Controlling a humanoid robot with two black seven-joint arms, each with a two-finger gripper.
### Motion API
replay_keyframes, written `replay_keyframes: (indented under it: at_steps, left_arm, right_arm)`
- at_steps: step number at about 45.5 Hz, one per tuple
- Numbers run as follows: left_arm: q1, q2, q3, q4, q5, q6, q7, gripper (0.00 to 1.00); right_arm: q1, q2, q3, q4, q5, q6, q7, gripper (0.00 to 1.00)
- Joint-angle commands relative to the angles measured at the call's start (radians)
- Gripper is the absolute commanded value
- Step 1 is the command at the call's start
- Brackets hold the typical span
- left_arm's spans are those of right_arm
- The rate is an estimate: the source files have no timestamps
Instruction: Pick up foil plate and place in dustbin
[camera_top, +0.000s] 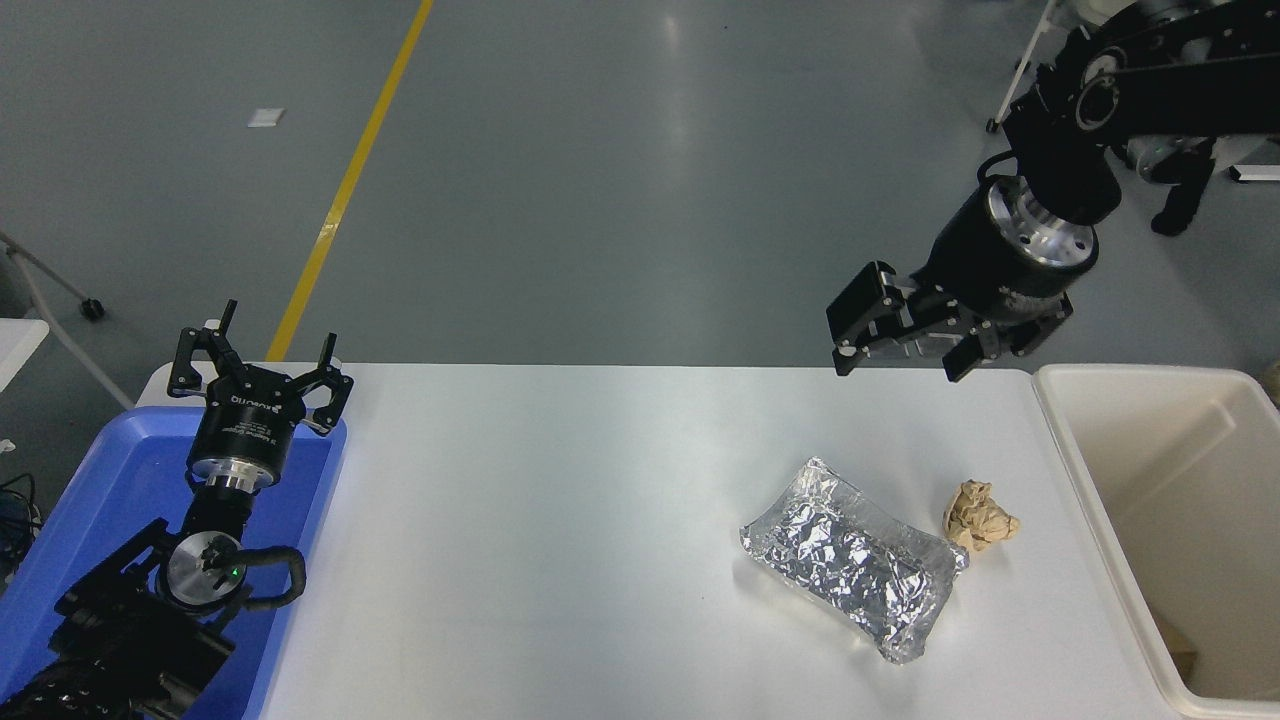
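Foil plate (853, 569) sits on the white table (560, 520), toward the right side, lying at a slant with its crinkled silver surface catching the light. Just beside its far right corner is a small tan crumpled paper ball (980, 515), so close to the rim that I cannot tell whether they touch.

At the table's right end stands the dustbin (1120, 560), a deep cream-white tub with sloping walls. Most of its inside looks bare, though something tan shows low down near the front corner; I cannot make out what it is. The plate is well apart from the tub, with the paper ball lying between them.

Over at the left end there is a blue plastic tray (90, 500). The left gripper (261, 358) is parked above it, its fingers spread wide and pointing away toward the far edge, with nothing between them. What the tray holds is mostly hidden behind that arm.

The right gripper (900, 355) hangs in the air above the table's far edge, up beyond the plate and near the tub's far corner. Its jaws are spread apart and hold nothing.
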Motion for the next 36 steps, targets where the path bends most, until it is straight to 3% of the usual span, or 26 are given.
replay_keyframes:
  at_steps: [1, 8, 20, 36]
  left_arm:
    - [0.000, 0.000, 0.000, 0.000, 0.000, 0.000, 0.000, 1.00]
    - [0.000, 0.000, 0.000, 0.000, 0.000, 0.000, 0.000, 1.00]
    - [0.000, 0.000, 0.000, 0.000, 0.000, 0.000, 0.000, 1.00]
    - [0.000, 0.000, 0.002, 0.000, 0.000, 0.000, 0.000, 1.00]
  right_arm:
    - [-0.234, -0.080, 0.028, -0.128, -0.045, 0.000, -0.001, 1.00]
    - [-0.370, -0.141, 0.112, -0.170, -0.152, 0.000, -0.001, 1.00]
    - [-0.550, -0.191, 0.227, -0.188, -0.215, -0.034, -0.003, 1.00]
    - [-0.777, -0.108, 0.339, -0.331, -0.220, -0.126, -0.012, 0.97]
